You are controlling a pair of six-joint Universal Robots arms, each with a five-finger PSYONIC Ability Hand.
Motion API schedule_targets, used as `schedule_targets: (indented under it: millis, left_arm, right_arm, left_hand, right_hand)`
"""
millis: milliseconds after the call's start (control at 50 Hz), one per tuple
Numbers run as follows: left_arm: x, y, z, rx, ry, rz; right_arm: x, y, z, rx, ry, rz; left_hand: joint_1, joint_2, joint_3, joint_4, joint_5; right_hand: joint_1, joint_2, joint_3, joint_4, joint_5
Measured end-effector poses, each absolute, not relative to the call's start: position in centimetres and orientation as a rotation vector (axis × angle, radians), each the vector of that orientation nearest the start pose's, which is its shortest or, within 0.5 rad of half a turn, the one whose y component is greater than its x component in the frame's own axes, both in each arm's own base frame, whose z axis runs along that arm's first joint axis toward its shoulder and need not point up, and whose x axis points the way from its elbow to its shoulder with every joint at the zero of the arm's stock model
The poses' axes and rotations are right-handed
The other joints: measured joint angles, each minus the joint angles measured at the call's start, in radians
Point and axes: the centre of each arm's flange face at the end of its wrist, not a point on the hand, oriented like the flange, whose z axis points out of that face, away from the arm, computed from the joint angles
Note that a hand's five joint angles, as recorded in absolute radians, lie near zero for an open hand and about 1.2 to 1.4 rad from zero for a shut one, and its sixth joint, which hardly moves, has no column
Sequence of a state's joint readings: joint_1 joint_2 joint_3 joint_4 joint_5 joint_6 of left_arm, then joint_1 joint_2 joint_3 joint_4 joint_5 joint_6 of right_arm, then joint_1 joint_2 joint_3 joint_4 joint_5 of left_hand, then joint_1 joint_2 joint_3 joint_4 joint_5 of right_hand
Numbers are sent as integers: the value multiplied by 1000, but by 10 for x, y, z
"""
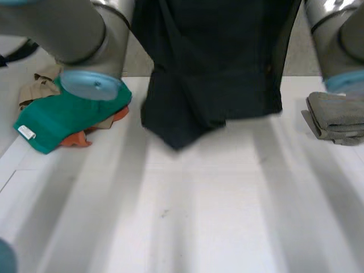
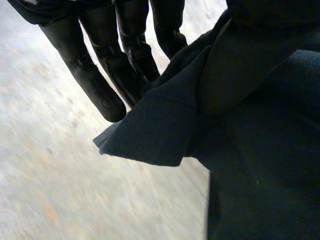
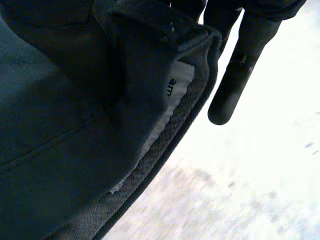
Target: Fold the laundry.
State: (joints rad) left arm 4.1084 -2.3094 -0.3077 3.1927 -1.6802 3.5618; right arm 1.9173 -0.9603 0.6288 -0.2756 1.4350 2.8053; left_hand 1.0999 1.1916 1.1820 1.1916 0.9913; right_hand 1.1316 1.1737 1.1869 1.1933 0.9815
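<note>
White label [image 3: 181,75] inside edge of dark garment [image 3: 55,150]: black letters "am" legible, rest hidden under fold. White tag [image 1: 25,132] on green garment [image 1: 62,116]: print too small to read.

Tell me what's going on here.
The robot holds a dark garment up between its arms, the left hand and right hand each pinching part of it. Its lower end hangs over the white table. A green garment lies heaped at the robot's left, a folded grey cloth at its right.
</note>
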Motion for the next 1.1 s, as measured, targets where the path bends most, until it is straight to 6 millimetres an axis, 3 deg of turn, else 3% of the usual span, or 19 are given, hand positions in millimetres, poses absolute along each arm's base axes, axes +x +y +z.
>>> schedule_targets:
  millis: [80,180,220,260,280,360,400,420,440,520,620,720,820,960,1100]
  left_arm:
    - [-358,-309,433,606,1388,-2871]
    - [-353,-304,417,651,1477,-2800]
    - [-351,-299,388,730,1607,-2695]
    - [-350,-296,372,773,1669,-2641]
    - [-349,-292,348,835,1754,-2561]
    - [-345,-276,287,991,1949,-2353]
    - [-341,-262,245,1102,2071,-2201]
    - [-340,-259,239,1119,2089,-2177]
    - [-337,-251,218,1177,2147,-2096]
    - [-330,-233,183,1286,2256,-1934]
    - [-320,-229,180,1291,2302,-1879]
    - [-302,-238,200,1187,2324,-1913]
    - [-288,-247,208,1097,2366,-1922]
    - [-277,-258,188,1020,2488,-1827]
    - [-279,-267,167,1025,2568,-1760]
  right_arm:
    - [286,-378,427,-577,1215,-2705]
    - [284,-372,411,-605,1352,-2584]
    - [282,-367,379,-669,1537,-2442]
    - [281,-364,364,-698,1619,-2375]
    - [278,-359,340,-742,1737,-2269]
    - [269,-342,285,-840,1968,-2031]
    - [263,-328,250,-910,2085,-1883]
    - [261,-324,242,-928,2110,-1848]
    - [258,-314,224,-973,2161,-1768]
    - [249,-292,190,-1081,2224,-1630]
    - [245,-279,175,-1147,2226,-1590]
    - [239,-273,171,-1157,2220,-1611]
    - [234,-274,171,-1123,2224,-1637]
    - [230,-276,171,-1091,2225,-1660]
    - [231,-275,170,-1092,2223,-1662]
  left_hand:
    - [0,0,0,0,0]
    - [0,0,0,0,0]
    - [0,0,0,0,0]
    - [0,0,0,0,0]
    - [0,0,4,0,0]
    - [0,4,7,0,0]
    - [-112,-174,-150,-160,-135]
    - [-112,-174,-150,-160,-135]
    - [-385,-427,-413,-426,-399]
    - [-706,-778,-766,-787,-764]
    - [-793,-886,-876,-890,-875]
    - [-807,-913,-900,-911,-900]
    - [-807,-912,-900,-911,-899]
    - [-807,-912,-900,-911,-897]
    - [-783,-877,-872,-881,-851]
  right_hand:
    - [0,0,0,0,0]
    - [0,0,0,0,0]
    - [0,0,0,0,0]
    - [0,0,0,0,0]
    - [0,0,0,0,0]
    - [0,0,0,0,2]
    - [0,0,0,0,6]
    - [0,0,1,0,6]
    - [0,0,0,0,6]
    - [0,0,0,0,14]
    - [0,0,0,0,23]
    - [0,0,0,0,24]
    - [0,0,0,0,24]
    - [0,0,0,0,23]
    - [0,0,0,0,24]
